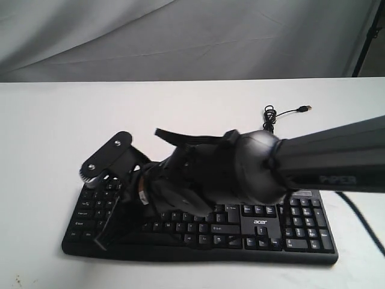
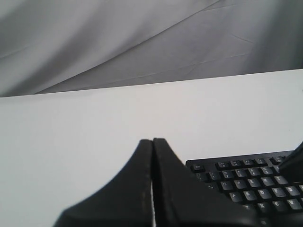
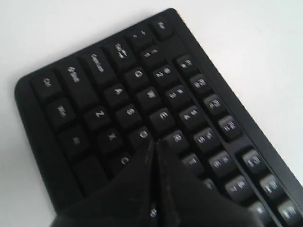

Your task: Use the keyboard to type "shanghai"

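Observation:
The black keyboard (image 1: 301, 232) with a white acer logo lies on the white table (image 1: 48, 132). My right arm (image 1: 258, 168) reaches across from the right over its left half and hides the middle keys. In the right wrist view my right gripper (image 3: 154, 142) is shut and empty, with its tip over the keyboard (image 3: 94, 94) between the D and R keys. Whether it touches a key I cannot tell. My left gripper (image 2: 152, 140) is shut and empty above bare table, beside the Esc corner of the keyboard (image 2: 246, 179).
The thin black USB cable (image 1: 272, 115) coils behind the keyboard, its plug (image 1: 306, 108) lying on the table. A grey cloth backdrop (image 1: 180, 36) hangs behind the table's far edge. A black stand (image 1: 368, 36) is at the back right.

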Robot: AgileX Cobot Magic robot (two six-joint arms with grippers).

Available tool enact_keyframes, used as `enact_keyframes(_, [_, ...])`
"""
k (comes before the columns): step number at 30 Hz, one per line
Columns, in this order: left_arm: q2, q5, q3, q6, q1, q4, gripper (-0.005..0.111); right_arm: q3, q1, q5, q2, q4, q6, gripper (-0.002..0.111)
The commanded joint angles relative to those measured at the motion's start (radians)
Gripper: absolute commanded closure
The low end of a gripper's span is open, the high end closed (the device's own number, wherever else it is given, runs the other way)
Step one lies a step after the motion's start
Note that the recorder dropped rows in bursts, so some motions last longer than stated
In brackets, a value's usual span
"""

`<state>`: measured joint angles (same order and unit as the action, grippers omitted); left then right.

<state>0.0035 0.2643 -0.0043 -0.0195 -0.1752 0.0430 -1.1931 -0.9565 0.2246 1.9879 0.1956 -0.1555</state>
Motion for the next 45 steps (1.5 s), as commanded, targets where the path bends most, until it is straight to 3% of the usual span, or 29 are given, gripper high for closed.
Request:
enact_keyframes(1, [-0.003, -0.003, 0.004, -0.003, -0.004, 0.000, 0.107, 0.102, 0.049, -0.075, -0.049, -0.014, -0.013, 0.108])
enact_keyframes(45, [-0.003, -0.003, 0.004, -0.003, -0.004, 0.000, 0.107, 0.139, 0.071, -0.161, 0.009, -0.015, 0.000, 0.108])
